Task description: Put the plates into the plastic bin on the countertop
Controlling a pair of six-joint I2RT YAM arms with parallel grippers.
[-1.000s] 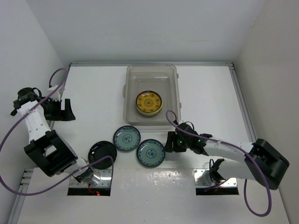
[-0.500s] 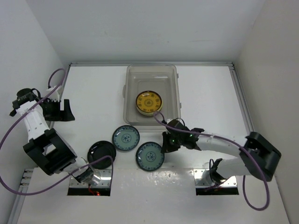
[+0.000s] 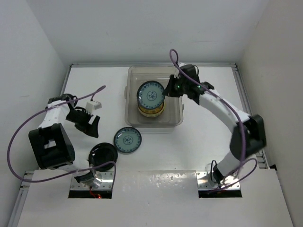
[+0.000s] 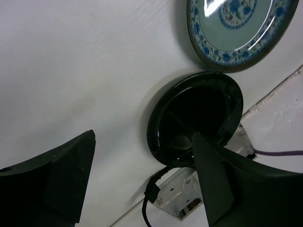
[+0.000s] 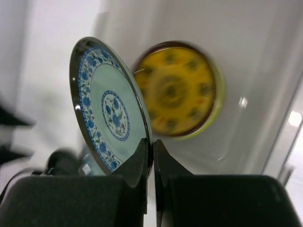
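Currently the right gripper (image 5: 152, 146) is clamped on the rim of one blue-green plate (image 5: 111, 106). It holds that plate nearly level over the plastic bin (image 3: 130, 97), above the amber plate (image 3: 150, 111) lying flat on the bin floor. In the top view the held plate sits inside the bin's walls, nearer the left wall, with bare floor on its far side. The left gripper (image 4: 142, 137) is spread wide, holding nothing, over the countertop (image 3: 208, 123) near the two loose plates.

Count: four plates in view.
- Two blue-green: one held, and the second blue-green plate (image 3: 128, 140) flat on the countertop in front of the bin.
- One amber.
- One black plate (image 3: 103, 154).

The black one sits at the near edge of the countertop by the left arm's mounting plate (image 4: 187, 198), just beside the second blue-green plate. There is wide bare countertop right of the bin, up to the wall (image 3: 270, 71).

Hard to read:
- The amber plate is blurred in the right wrist view and shows a greenish rim (can't tell whether another plate lies under it).
- The left wrist view cuts the second blue-green plate off at the top edge.
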